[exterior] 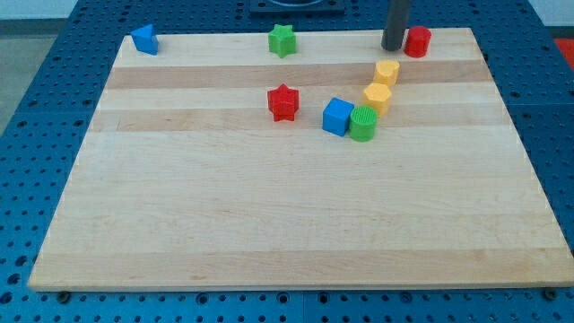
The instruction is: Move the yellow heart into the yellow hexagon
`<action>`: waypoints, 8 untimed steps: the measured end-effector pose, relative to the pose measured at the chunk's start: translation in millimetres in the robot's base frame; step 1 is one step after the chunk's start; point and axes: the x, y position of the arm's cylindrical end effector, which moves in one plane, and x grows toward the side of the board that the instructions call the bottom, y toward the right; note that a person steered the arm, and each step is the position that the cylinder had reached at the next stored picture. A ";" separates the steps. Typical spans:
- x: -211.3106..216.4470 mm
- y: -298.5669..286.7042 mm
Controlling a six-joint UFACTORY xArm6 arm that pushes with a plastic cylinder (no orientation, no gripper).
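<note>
My tip (pixel 393 47) rests at the board's (pixel 269 224) top edge, beside the red cylinder (pixel 417 41), holding nothing. Yellow heart (pixel 387 73) sits just above yellow hexagon (pixel 378 96).

The rod (pixel 395 24) is cut off by the view's top edge at 12 o'clock; its tip (pixel 392 48) stands just left of the red block (pixel 418 41).

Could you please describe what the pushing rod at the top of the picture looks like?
My tip ends a straight, dark grey cylindrical rod, plain and smooth, with no visible markings or cables. Its upper part runs out of the view's top, so the arm itself does not show.
</note>
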 end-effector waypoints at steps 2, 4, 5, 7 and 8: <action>24.0 -27.0; 30.6 -28.2; 39.2 -11.3; 89.0 -1.1; 103.1 -1.1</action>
